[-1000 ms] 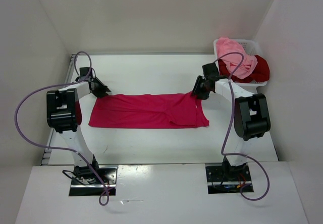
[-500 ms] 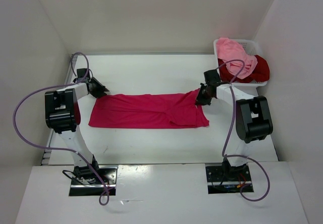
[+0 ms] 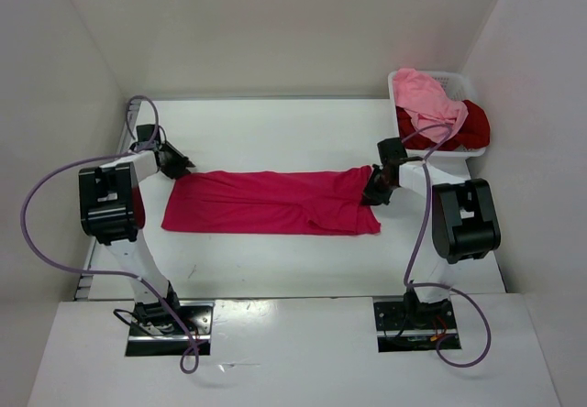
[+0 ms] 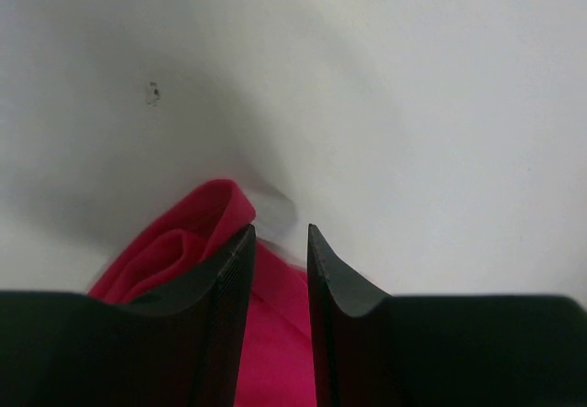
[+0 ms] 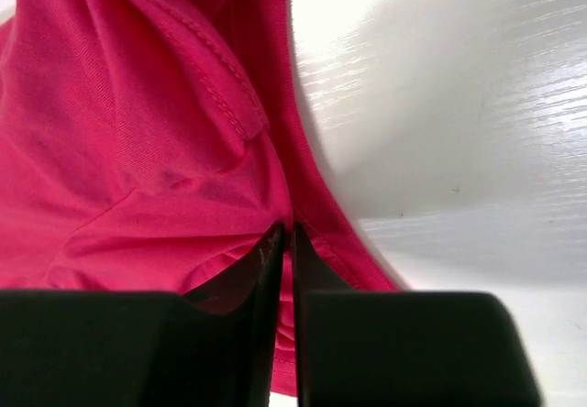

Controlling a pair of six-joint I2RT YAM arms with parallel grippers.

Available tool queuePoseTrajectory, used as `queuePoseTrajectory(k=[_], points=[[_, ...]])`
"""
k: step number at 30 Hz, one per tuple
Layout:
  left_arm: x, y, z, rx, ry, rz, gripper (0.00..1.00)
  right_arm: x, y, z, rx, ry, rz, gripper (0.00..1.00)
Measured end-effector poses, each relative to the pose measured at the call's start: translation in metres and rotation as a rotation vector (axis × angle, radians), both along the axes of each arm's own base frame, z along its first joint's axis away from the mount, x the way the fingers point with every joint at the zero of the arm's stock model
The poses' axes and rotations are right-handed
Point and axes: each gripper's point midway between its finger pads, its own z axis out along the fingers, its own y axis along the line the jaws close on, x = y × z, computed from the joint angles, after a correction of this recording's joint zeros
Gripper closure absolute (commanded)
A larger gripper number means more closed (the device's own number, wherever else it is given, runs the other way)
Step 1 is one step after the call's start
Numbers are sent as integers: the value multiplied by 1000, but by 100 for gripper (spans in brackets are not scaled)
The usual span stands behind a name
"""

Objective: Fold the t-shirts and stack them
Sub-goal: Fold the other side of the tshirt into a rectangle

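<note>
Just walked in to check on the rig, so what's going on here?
Both arms are on a crimson-pink t-shirt spread flat on the table. The right gripper is pinched shut on its right edge; the left gripper is partly open over its far-left corner. A light pink t-shirt and a dark red t-shirt lie heaped in the white basket, not yet folded.

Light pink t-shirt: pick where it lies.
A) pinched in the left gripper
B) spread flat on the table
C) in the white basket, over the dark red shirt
C: the light pink t-shirt lies draped over the dark red t-shirt inside the white mesh basket; only the crimson-pink t-shirt is spread on the table.
</note>
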Motion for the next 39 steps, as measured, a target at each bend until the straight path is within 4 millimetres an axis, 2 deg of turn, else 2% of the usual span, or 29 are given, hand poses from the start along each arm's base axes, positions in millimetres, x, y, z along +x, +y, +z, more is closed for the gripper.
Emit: queuePoseTrajectory(k=[1, 4, 6, 8, 9, 10, 11, 14, 17, 19, 21, 26, 30, 33, 36, 37, 39], points=[[-2, 1, 1, 1, 3, 3, 64, 0, -1, 0, 2, 1, -5, 74], [-7, 3, 15, 11, -8, 12, 64, 1, -3, 1, 5, 0, -20, 59], [-7, 3, 32, 21, -40, 13, 64, 2, -4, 5, 5, -11, -19, 57], [-5, 1, 54, 39, -88, 9, 64, 2, -4, 15, 8, -36, -18, 57], [-4, -1, 65, 47, -114, 4, 64, 4, -4, 24, 10, -61, -16, 62], [-3, -6, 75, 59, -137, -7, 64, 5, -3, 31, 13, -83, -12, 68], [-2, -14, 83, 66, -155, -23, 64, 7, -2, 40, 19, -105, -5, 82], [-2, -63, 92, 61, -185, -132, 64, 16, 2, 59, 40, -154, 16, 97], [-15, -119, 79, 42, -156, -260, 64, 24, 7, 63, 60, -166, 35, 99], [-26, -149, 67, 24, -124, -334, 64, 30, 11, 60, 72, -158, 50, 100], [-32, -163, 55, 12, -93, -369, 64, 40, 14, 54, 81, -146, 61, 100], [-36, -155, 24, 8, -21, -352, 64, 63, 21, 34, 91, -129, 73, 100], [-48, -134, -4, -16, 49, -297, 64, 66, 17, 10, 68, -89, 47, 100], [-41, -115, -2, -25, 33, -255, 64, 59, 12, 0, 45, -63, 25, 100], [-39, -99, -3, -42, 30, -217, 64, 58, 11, -2, 45, -59, 5, 96], [-39, -96, -3, -56, 30, -205, 64, 58, 12, -1, 46, -59, 2, 89], [-39, -89, -2, -79, 31, -183, 64, 59, 12, 0, 49, -62, -2, 82]])
